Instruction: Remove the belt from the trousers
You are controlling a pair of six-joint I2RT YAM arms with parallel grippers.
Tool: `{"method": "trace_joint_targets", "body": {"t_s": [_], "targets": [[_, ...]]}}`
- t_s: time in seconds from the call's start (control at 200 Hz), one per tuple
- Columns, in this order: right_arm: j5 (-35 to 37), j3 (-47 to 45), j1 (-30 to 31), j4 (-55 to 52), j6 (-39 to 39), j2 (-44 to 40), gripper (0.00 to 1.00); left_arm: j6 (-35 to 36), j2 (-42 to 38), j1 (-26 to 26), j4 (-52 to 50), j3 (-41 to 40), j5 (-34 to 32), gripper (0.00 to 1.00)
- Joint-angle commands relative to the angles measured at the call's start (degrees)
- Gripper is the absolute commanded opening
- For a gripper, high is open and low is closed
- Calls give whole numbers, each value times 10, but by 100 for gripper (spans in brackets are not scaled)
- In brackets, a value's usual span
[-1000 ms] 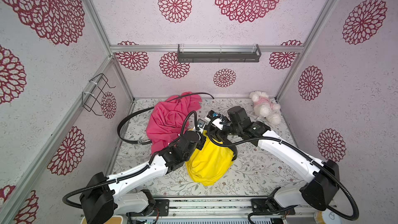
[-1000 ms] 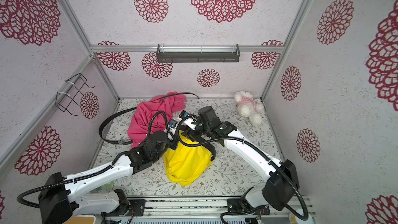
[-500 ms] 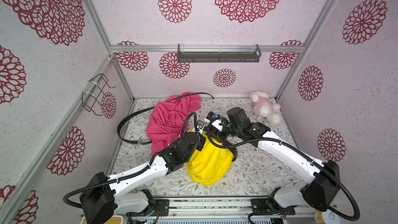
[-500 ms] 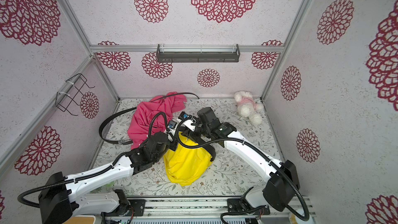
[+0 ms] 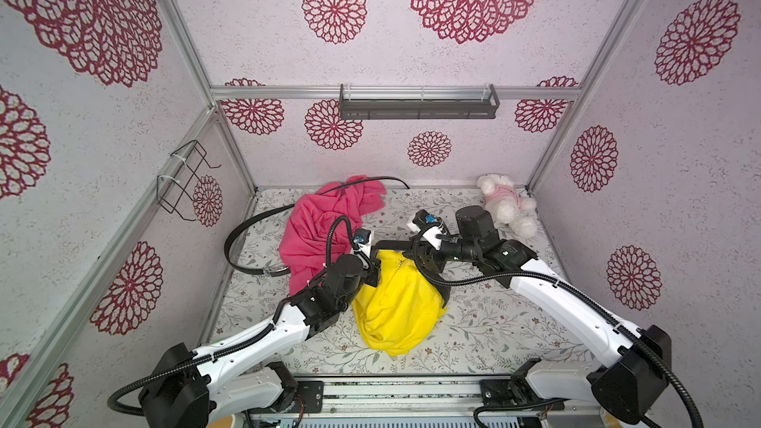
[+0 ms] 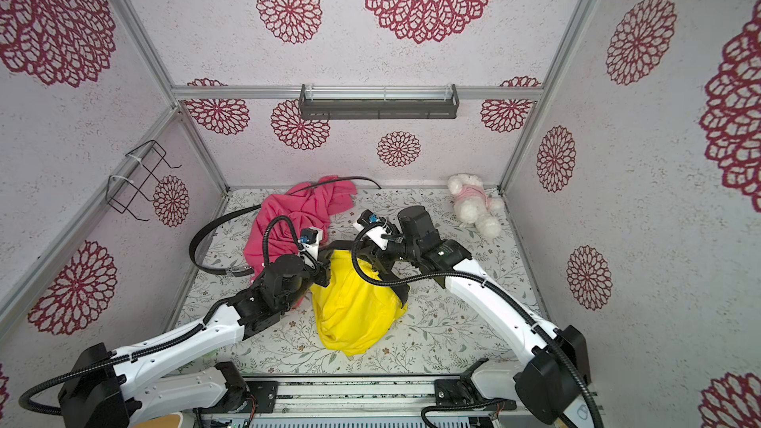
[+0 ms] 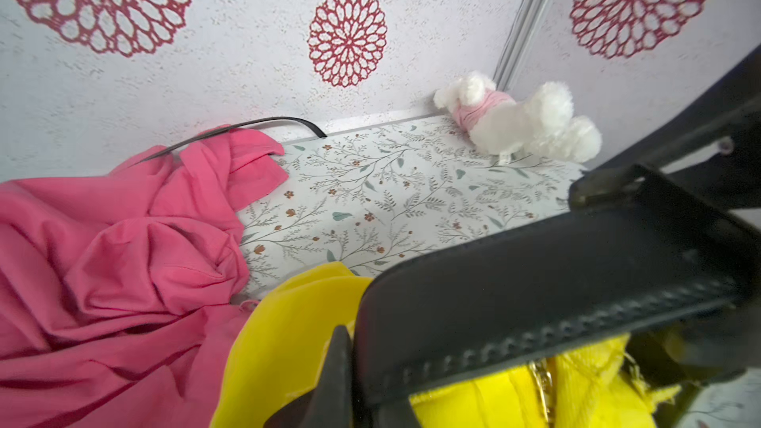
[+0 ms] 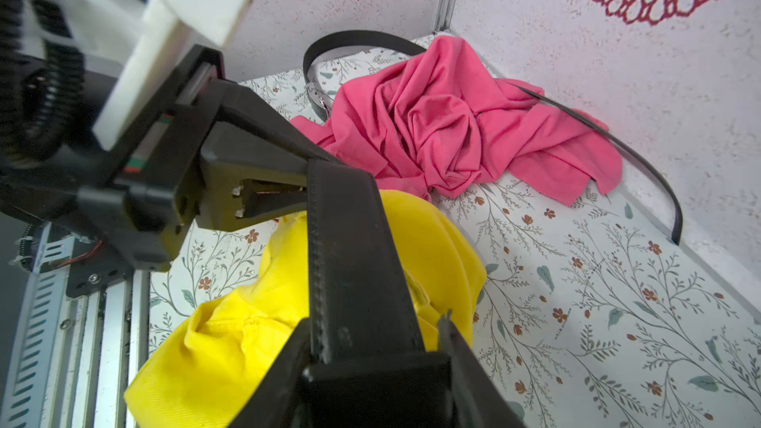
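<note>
Left pincer (image 5: 372, 256) is clamped shut on the black belt (image 5: 393, 244); right pincer (image 5: 418, 252) is closed around the same strap nearby. The belt is held straight between them above the yellow trousers (image 5: 395, 306), heaped mid-desk.

The floral worktop (image 5: 494, 323) carries yellow trousers (image 5: 395, 310) at its middle, a pink garment (image 5: 317, 228) and looping black belt (image 5: 230, 236) toward its back-left corner, and a white plush toy (image 5: 508, 203) in its back-right corner.
</note>
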Motion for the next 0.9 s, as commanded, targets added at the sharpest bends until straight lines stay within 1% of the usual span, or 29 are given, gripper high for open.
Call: {"method": "trace_joint_targets", "body": {"t_s": [0.0,0.13,0.19,0.255,0.275,0.295,0.325,0.33,0.345,0.355,0.375,0.405,0.445,0.48,0.5,0.55,0.661,0.726,0.896], "targets": [[79,-8,-70,-70,16,-56,0,-76,-37,89,-82,-23,-156,0],[78,-8,-76,-68,18,-57,0,-121,-38,122,-129,-22,-154,0],[65,2,-75,-73,18,-48,0,-121,-32,122,-133,-17,-132,0],[58,20,-68,-84,13,-32,0,-97,-21,108,-126,-2,-101,1],[59,26,-65,-89,9,-28,0,-88,-15,101,-128,6,-97,7],[61,32,-61,-93,6,-23,0,-78,-9,92,-132,16,-93,16],[66,41,-54,-100,0,-17,0,-60,2,79,-140,33,-87,34],[66,42,-53,-101,-1,-16,0,-57,3,78,-142,36,-85,36],[67,47,-50,-105,-4,-13,0,-47,9,71,-147,46,-85,48],[68,51,-47,-107,-7,-10,0,-41,12,66,-151,52,-84,54],[67,56,-43,-112,-10,-7,0,-29,19,55,-158,65,-85,64],[67,68,-40,-122,-15,-1,0,-10,27,39,-168,84,-88,75],[67,81,-36,-135,-21,7,0,19,33,16,-176,103,-101,85],[68,90,-33,-144,-25,13,0,44,36,-3,-178,119,-111,100],[69,95,-32,-149,-27,15,0,56,37,-12,-179,127,-113,98],[70,102,-29,-157,-30,18,0,86,36,-31,-181,144,-119,97],[69,107,-25,-164,-33,16,0,122,36,-50,-180,174,-118,97],[70,107,-24,-165,-34,14,0,144,38,-53,-175,185,-103,97],[67,108,-23,-164,-32,6,0,191,60,-53,-168,196,-37,97]]}}
